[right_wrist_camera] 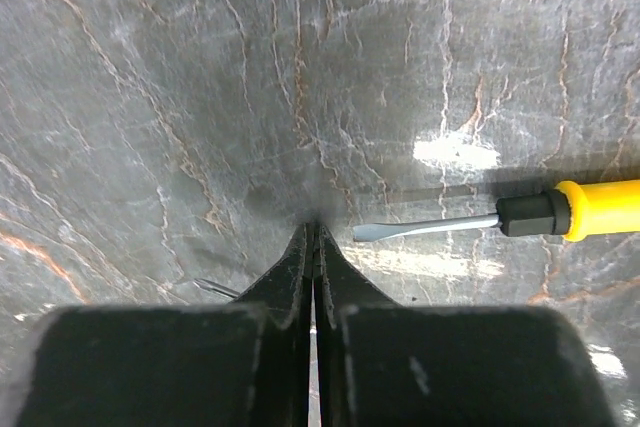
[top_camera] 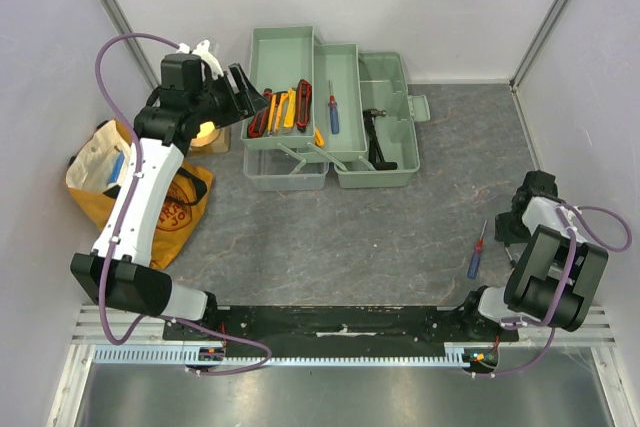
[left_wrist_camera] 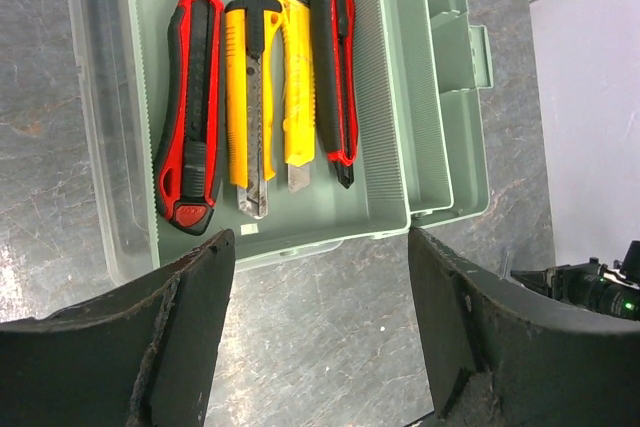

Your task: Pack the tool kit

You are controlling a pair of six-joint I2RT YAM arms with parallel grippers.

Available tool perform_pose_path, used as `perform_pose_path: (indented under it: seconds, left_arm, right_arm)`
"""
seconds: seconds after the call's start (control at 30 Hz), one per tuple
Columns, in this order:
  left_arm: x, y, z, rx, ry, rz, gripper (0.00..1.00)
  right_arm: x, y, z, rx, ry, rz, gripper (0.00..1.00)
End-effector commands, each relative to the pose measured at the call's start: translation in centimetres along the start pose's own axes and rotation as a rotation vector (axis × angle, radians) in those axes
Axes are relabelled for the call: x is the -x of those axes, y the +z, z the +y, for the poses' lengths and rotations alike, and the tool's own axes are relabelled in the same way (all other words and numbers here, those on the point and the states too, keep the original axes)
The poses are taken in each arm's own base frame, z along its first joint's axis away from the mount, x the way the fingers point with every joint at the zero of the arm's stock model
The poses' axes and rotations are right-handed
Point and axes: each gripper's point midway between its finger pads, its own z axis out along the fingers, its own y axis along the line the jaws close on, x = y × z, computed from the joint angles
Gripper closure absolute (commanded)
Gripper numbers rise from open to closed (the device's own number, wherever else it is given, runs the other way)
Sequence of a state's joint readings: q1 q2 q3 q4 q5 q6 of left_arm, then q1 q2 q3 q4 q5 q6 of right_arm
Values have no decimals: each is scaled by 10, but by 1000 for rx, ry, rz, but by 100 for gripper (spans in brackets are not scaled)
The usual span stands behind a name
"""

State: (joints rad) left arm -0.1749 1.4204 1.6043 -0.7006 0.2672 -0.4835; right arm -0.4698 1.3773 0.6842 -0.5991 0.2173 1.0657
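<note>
The pale green toolbox [top_camera: 385, 175] stands open at the back, its cantilever trays [top_camera: 283, 47] spread left. Several utility knives [top_camera: 280, 112] lie in the left tray and a blue-handled screwdriver [top_camera: 333, 107] in the middle tray. My left gripper [top_camera: 245, 95] hovers open and empty near the tray [left_wrist_camera: 370, 197] holding a red-black knife [left_wrist_camera: 192, 117] and a yellow knife [left_wrist_camera: 248, 97]. My right gripper [right_wrist_camera: 316, 232] is shut with nothing between its fingers, tips on the tabletop. A yellow-handled screwdriver [right_wrist_camera: 560, 212] lies just right of it. A blue-and-red screwdriver [top_camera: 478, 250] lies left of the right gripper [top_camera: 520, 215].
A yellow-orange cloth bag [top_camera: 140, 187] slumps at the left wall under the left arm. The translucent lid [top_camera: 285, 172] lies in front of the trays. A black tool [top_camera: 378, 137] rests in the toolbox base. Walls close in on both sides.
</note>
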Motion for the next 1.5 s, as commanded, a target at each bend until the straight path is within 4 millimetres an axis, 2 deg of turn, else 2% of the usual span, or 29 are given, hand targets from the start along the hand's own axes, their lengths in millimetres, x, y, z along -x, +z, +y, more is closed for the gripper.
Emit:
perform_pose_path:
  seconds: [0.0,0.03,0.1,0.2,0.37,0.5,0.67,0.9,1.03,1.13,1.27,1.37,1.47]
  left_arm:
    - [10,-12,-4,-14,52,-59,25]
    - [10,-13,-4,-16,49,-59,25]
    - [9,-13,-7,-32,52,-54,25]
    - [8,-14,-9,-45,56,-49,25]
    - [3,-15,-13,-71,47,-31,25]
    - [-9,-14,-15,-95,29,9,25]
    - [-16,-14,-18,-123,21,36,26]
    - [-25,-18,-37,-229,58,74,27]
    - [-35,-23,-66,-371,133,103,27]
    - [-53,-26,-96,-474,256,134,27]
    - [-89,-28,-133,-597,404,194,27]
    - [-119,-29,-154,-703,463,260,27]
    - [-146,-26,-167,-763,501,327,28]
  right_arm:
    - [2,-13,0,-10,-89,29,95]
    - [7,-19,1,-7,-107,14,90]
    - [19,-31,6,4,-130,-29,72]
    - [31,-45,10,1,-167,-62,57]
    - [45,-54,8,-4,-157,-127,55]
    - [66,-56,-14,-109,-129,-252,57]
    - [62,-39,-40,-216,-120,-270,59]
    - [25,-8,-57,-267,-188,-106,62]
    - [0,1,-61,-236,-221,4,64]
    - [-19,4,-61,-208,-235,93,66]
    - [-50,5,-56,-140,-259,213,68]
    - [-73,0,-51,-95,-302,272,68]
    - [-93,-7,-45,-51,-367,300,69]
